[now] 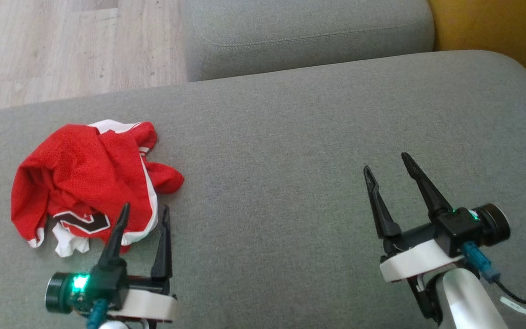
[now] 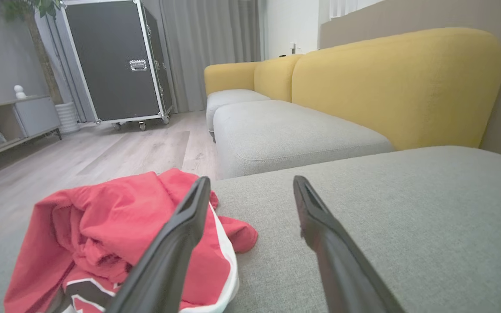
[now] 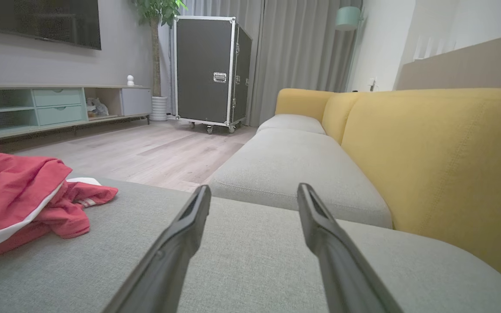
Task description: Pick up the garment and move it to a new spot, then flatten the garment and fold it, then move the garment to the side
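Observation:
A crumpled red garment (image 1: 85, 180) with white trim and a black-and-white number lies on the left of the grey sofa seat (image 1: 290, 151). My left gripper (image 1: 146, 209) is open just at the garment's near right edge, with its left finger over the cloth and nothing held. In the left wrist view the garment (image 2: 107, 234) sits low on the left, behind the left finger, with the left gripper (image 2: 250, 182) open. My right gripper (image 1: 387, 162) stands open over bare cushion, far to the garment's right. The right wrist view shows the garment (image 3: 20, 195) at the left edge and the right gripper (image 3: 255, 188) open.
A second grey seat cushion (image 1: 308, 32) lies beyond, with a yellow backrest (image 1: 496, 27) at the top right. Wooden floor (image 1: 62, 45) borders the seat's far left edge. In the wrist views a black wheeled case (image 3: 211, 69) and a low cabinet (image 3: 59, 106) stand across the room.

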Robot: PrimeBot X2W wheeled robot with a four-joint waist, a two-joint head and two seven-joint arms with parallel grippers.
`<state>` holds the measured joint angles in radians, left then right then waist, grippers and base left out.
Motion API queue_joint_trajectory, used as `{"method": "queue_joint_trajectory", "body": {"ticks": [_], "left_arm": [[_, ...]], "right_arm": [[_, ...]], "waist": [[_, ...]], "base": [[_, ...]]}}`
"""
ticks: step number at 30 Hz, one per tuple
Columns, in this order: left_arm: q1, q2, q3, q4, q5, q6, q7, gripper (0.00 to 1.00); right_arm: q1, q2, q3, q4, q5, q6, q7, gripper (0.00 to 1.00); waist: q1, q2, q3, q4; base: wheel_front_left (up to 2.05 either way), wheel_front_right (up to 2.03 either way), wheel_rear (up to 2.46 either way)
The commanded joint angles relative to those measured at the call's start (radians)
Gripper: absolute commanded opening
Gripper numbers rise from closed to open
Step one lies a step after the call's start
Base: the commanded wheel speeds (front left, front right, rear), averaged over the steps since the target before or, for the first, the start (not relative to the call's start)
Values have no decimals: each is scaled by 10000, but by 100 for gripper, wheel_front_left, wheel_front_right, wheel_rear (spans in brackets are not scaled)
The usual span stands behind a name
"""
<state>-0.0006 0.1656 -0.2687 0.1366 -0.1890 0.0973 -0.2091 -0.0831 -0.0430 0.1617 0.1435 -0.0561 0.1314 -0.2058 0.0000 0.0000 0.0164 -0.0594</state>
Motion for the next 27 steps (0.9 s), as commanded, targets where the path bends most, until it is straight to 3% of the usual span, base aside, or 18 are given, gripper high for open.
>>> {"method": "queue_joint_trajectory", "body": {"ticks": [1, 6, 10, 23, 27], "left_arm": [[-470, 255, 91, -335, 481, 112, -149, 100], [-519, 447, -318, -261, 1281, 354, -296, 100], [-428, 120, -102, -509, 836, 295, -414, 100], [211, -852, 1461, -509, -436, -990, -527, 100], [314, -1029, 1747, -152, -428, -1316, -527, 100]], "right_arm": [[-572, -66, 305, -429, -367, -7, -180, 100], [-549, -68, 417, -500, -958, -7, -328, 100], [-438, -70, 318, -460, -444, -7, -446, 100], [-47, -72, 145, 643, 2799, -7, -559, 100], [-108, -72, 262, 982, 3017, -7, -559, 100]], "waist": [[0, 0, 0, -13], [0, 0, 13, -46], [0, 0, 12, -50], [0, 0, -110, -119], [0, 0, -125, -148]], "base": [[0, 0, 0], [0, 0, 0], [0, 0, 0], [0, 0, 0], [0, 0, 0]]}}
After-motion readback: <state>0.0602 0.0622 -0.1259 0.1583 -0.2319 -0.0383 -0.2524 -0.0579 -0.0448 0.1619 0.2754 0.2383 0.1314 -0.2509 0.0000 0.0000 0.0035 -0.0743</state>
